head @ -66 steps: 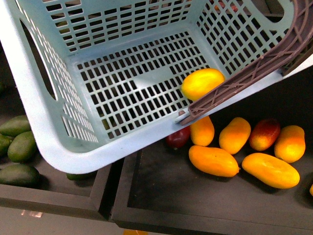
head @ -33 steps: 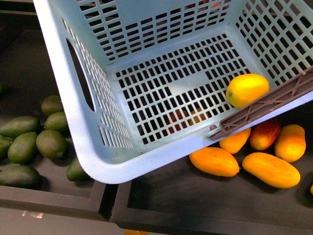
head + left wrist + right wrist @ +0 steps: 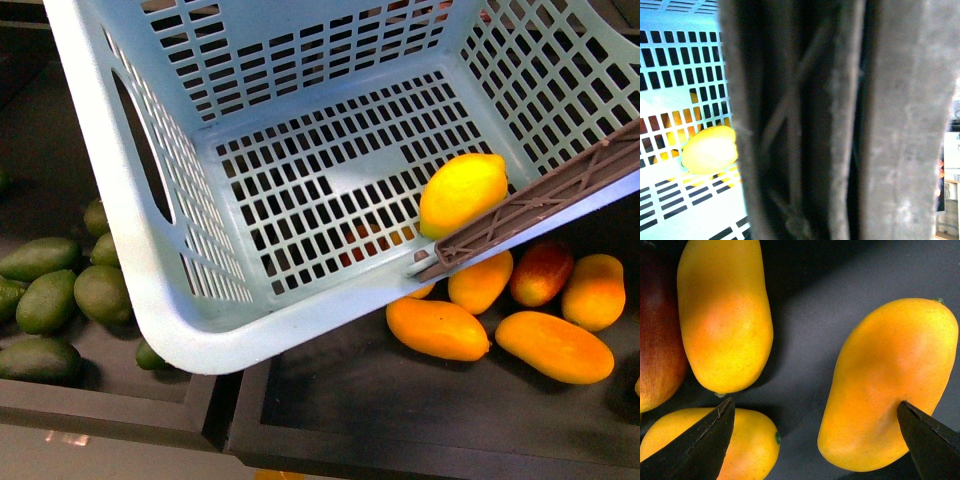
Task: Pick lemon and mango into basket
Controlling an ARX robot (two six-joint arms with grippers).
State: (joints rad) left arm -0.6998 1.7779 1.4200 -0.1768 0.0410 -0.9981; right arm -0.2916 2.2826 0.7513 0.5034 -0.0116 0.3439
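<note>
The turquoise basket (image 3: 150,260) hangs tilted above the fruit trays and fills the front view. The lemon (image 3: 462,193) lies inside it against the near wall, next to the brown handle (image 3: 545,200). In the left wrist view the handle (image 3: 805,125) fills the frame, with the lemon (image 3: 709,149) on the basket's slotted floor (image 3: 670,60). My left gripper is shut on the basket's handle; its fingers are hidden. My right gripper (image 3: 815,440) is open just above an orange-yellow mango (image 3: 890,380), which lies partly under the right finger. Neither arm shows in the front view.
Several orange-yellow mangoes (image 3: 437,328) and a dark red one (image 3: 541,272) lie in the black tray (image 3: 400,420) under the basket. Green oval fruits (image 3: 45,300) fill the left tray. In the right wrist view two more mangoes (image 3: 722,315) and the dark red one (image 3: 657,330) lie close by.
The basket swung right, then a little back left. The lemon rolled with it along the basket's near wall by the handle.
</note>
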